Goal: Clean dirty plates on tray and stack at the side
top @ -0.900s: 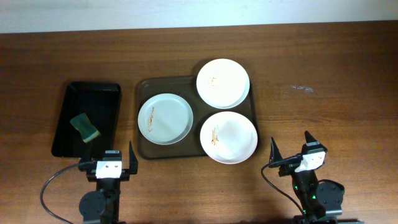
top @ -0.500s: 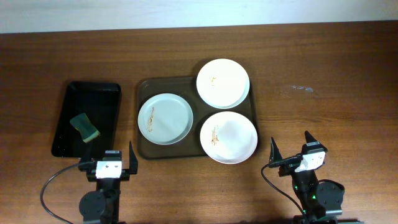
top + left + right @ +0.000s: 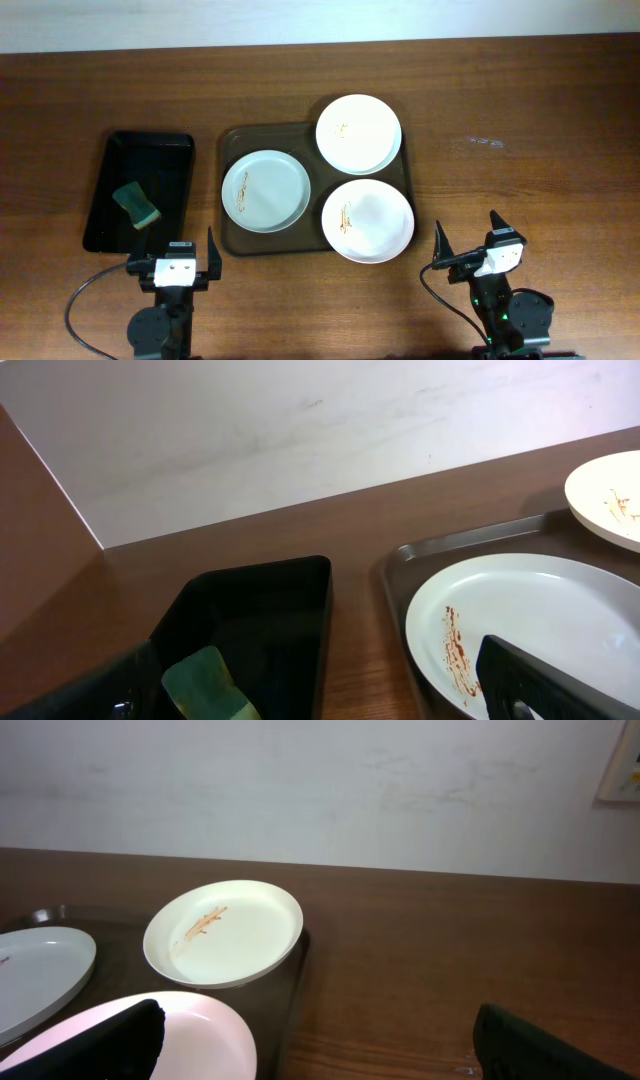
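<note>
Three white plates with orange-brown smears lie on the brown tray [image 3: 232, 140]: a faintly bluish one [image 3: 266, 190] at the left, one [image 3: 358, 133] at the back right, one [image 3: 367, 220] at the front right. My left gripper [image 3: 171, 252] is open and empty near the table's front edge, in front of the black tray. My right gripper [image 3: 467, 235] is open and empty at the front right, right of the front plate. The left wrist view shows the bluish plate [image 3: 540, 620] close ahead; the right wrist view shows the back plate [image 3: 224, 932] and the front plate [image 3: 200, 1035].
A smaller black tray [image 3: 112, 160] stands left of the brown tray and holds a green sponge [image 3: 136, 203], also in the left wrist view [image 3: 205, 682]. Bare wooden table [image 3: 520, 150] stretches to the right of the brown tray. A light wall rises behind the table.
</note>
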Tool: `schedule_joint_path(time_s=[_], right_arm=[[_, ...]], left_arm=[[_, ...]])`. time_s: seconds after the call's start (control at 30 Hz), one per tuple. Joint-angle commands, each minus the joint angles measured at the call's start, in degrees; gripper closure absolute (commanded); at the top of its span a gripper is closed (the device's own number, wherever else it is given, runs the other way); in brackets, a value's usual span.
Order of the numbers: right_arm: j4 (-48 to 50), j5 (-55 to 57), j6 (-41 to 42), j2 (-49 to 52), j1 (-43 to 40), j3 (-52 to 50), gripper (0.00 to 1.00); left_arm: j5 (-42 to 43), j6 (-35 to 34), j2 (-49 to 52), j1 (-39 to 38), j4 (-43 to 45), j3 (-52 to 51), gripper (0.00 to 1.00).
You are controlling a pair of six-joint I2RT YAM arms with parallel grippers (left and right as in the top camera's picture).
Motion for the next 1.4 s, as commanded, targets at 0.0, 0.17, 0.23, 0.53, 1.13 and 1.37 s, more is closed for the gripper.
schedule_joint_path(time_s=[0.0,0.17,0.23,0.53,1.13,1.37], right_arm=[[-0.3,-0.9,0.5,-0.6,0.5,-0.3,0.02],[-0.3,-0.9,0.5,-0.6,0.5,-0.3,0.02],[-0.3,-0.9,0.5,-0.6,0.5,-0.3,0.02],[-0.3,-0.5,0.4,-0.6,0.5,-0.3,0.02],[4.5,-1.0,0.5,-0.6,0.5,0.5,0.02],[4.3,-1.0,0.4,-0.3,0.5,5.5,0.02]], left_arm=[[-0.4,0.9,-0.5,0.2,0.0,-0.5,0.01],[-0.4,0.9,-0.5,0.2,0.0,-0.5,0.01],[-0.4,0.9,-0.5,0.2,0.0,-0.5,0.01],[-0.4,0.9,-0.5,0.2,0.0,-0.5,0.01],[6.7,0.9,-0.5,0.2,6.4,-0.4,0.01],[6.5,0.9,1.1,0.2,12.7,3.4,0.01]])
